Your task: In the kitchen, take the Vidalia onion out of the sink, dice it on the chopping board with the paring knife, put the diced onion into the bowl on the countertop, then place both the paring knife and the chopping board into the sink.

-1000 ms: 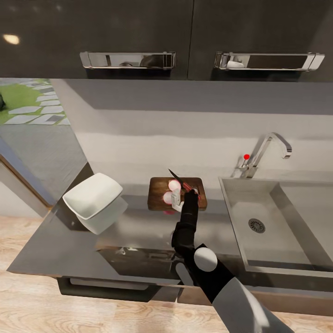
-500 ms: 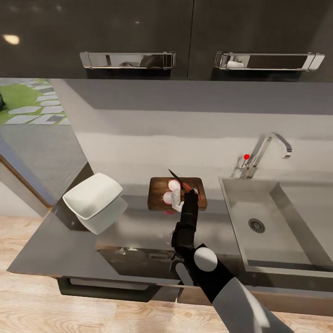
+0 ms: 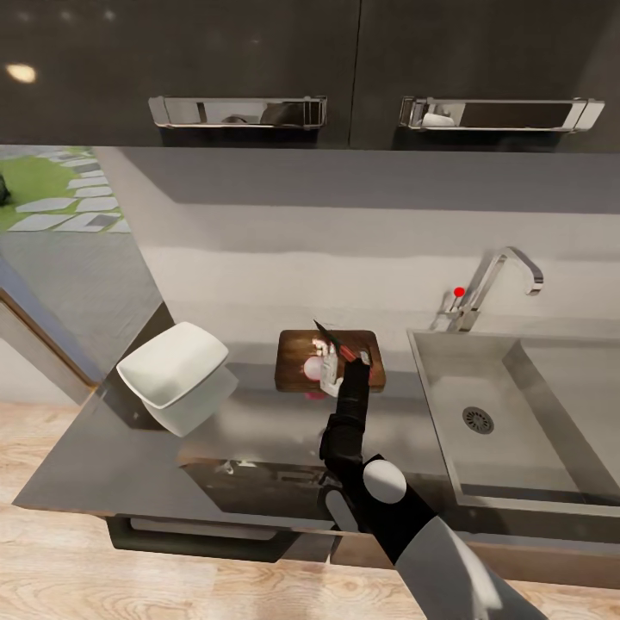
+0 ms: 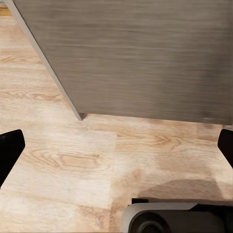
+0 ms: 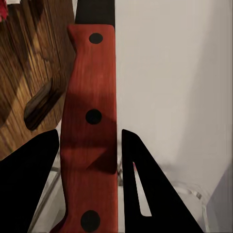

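Two black fingers [image 5: 36,170] of the right gripper [image 5: 90,167] are closed on the red-orange handle of the paring knife [image 5: 90,121]. Left gripper fingers [image 4: 9,150] are spread wide over wood floor [image 4: 63,160], holding nothing. Head view: right gripper [image 3: 353,360] over the chopping board [image 3: 293,362] on the glossy dark tabletop [image 3: 129,448]; dark blade tip angled back-left above the cut Vidalia onion [image 3: 312,368], pale pieces on the board. Bowl [image 3: 172,366] well left of the board. Sink [image 3: 551,448] to the right, basin bare to its drain; tap [image 3: 491,284] behind it.
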